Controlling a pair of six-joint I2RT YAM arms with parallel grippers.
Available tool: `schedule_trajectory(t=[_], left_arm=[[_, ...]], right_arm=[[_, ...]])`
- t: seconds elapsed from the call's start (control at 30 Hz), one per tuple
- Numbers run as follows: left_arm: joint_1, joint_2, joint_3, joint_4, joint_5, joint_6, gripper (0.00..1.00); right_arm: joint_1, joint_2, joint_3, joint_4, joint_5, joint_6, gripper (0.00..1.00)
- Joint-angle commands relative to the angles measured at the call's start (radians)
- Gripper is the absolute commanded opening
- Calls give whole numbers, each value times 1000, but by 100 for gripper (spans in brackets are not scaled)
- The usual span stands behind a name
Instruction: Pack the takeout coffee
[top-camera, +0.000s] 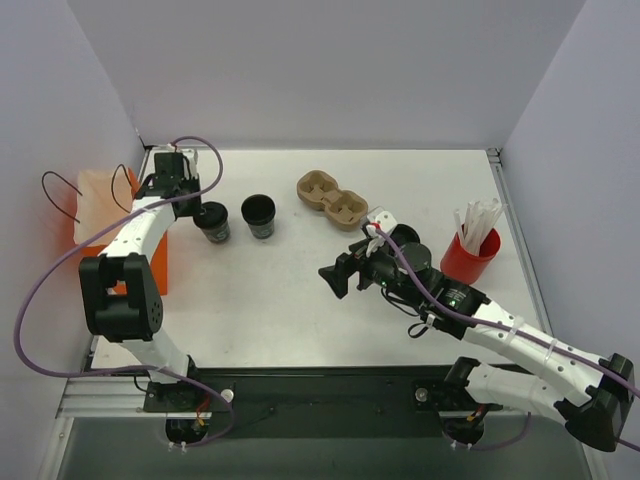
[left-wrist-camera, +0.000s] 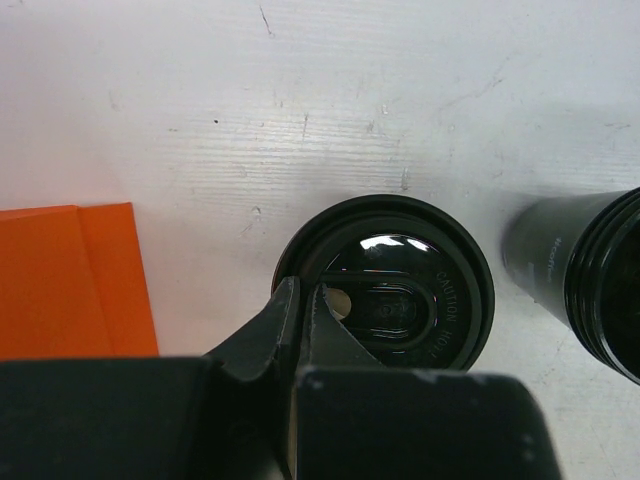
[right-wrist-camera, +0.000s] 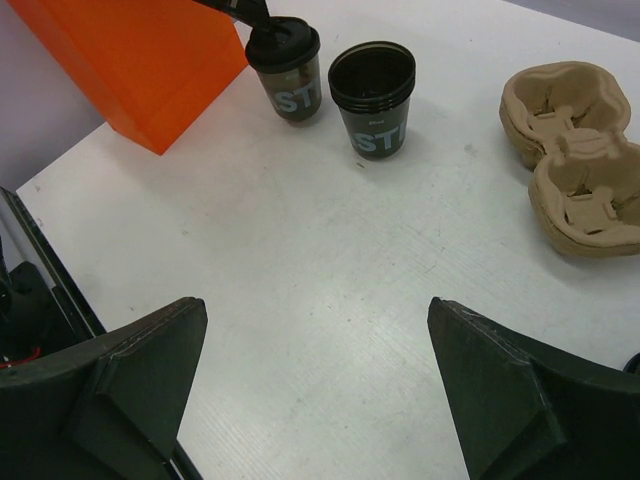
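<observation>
The takeout coffee (top-camera: 214, 222), a small black cup with a black lid, stands on the white table just right of the orange bag (top-camera: 108, 222). My left gripper (top-camera: 201, 209) is shut on the near left rim of its lid (left-wrist-camera: 400, 290), both fingers on top; its fingertips (left-wrist-camera: 305, 300) nearly meet. The cup also shows in the right wrist view (right-wrist-camera: 286, 68), next to the bag (right-wrist-camera: 140, 60). My right gripper (top-camera: 338, 279) hangs open and empty over mid-table (right-wrist-camera: 318, 380), well apart from the cup.
A like black cup with no lid (top-camera: 259, 215) (right-wrist-camera: 372, 88) (left-wrist-camera: 590, 270) stands just right of the coffee. A brown pulp cup carrier (top-camera: 333, 198) (right-wrist-camera: 575, 160) lies at the back centre. A red cup with white sticks (top-camera: 471, 252) stands at the right.
</observation>
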Motion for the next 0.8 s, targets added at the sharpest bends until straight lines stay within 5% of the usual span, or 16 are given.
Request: schedule_trajectory(t=[0.0, 0.2, 0.43, 0.77], left_arm=[[-6, 20, 37, 57, -3, -24, 4], [-5, 37, 59, 27, -3, -24, 31], [-9, -5, 86, 8, 3, -25, 48], [-3, -126, 288, -157, -148, -73, 50]], right_arm=[[-7, 8, 57, 25, 32, -11, 100], [-7, 6, 61, 25, 42, -11, 100], [-7, -1, 70, -6, 48, -19, 100], [-6, 0, 80, -47, 26, -25, 100]])
